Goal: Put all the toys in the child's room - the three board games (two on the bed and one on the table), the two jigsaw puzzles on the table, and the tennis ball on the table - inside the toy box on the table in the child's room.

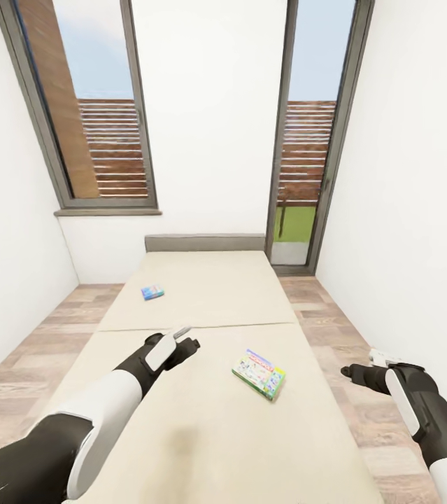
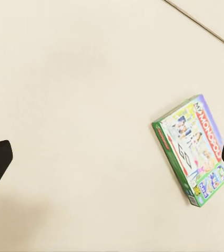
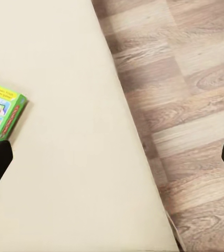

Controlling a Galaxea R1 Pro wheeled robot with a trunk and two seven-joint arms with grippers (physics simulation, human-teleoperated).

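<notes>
A flat green-edged rectangular Monopoly board game box (image 1: 259, 373) is lying on the beige bed (image 1: 202, 434), a small blue board game box (image 1: 152, 292) sitting farther up, while the left gripper (image 1: 185, 343) and right gripper (image 1: 352, 371) are hovering with jaws spread wide, gripping nothing.

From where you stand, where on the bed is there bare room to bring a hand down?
The near end of the bed, below the green board game, is bare. So is the stretch between it and the small blue board game, and the far half right of the blue one. Tightest spot: between the left end effector and the green game.
</notes>
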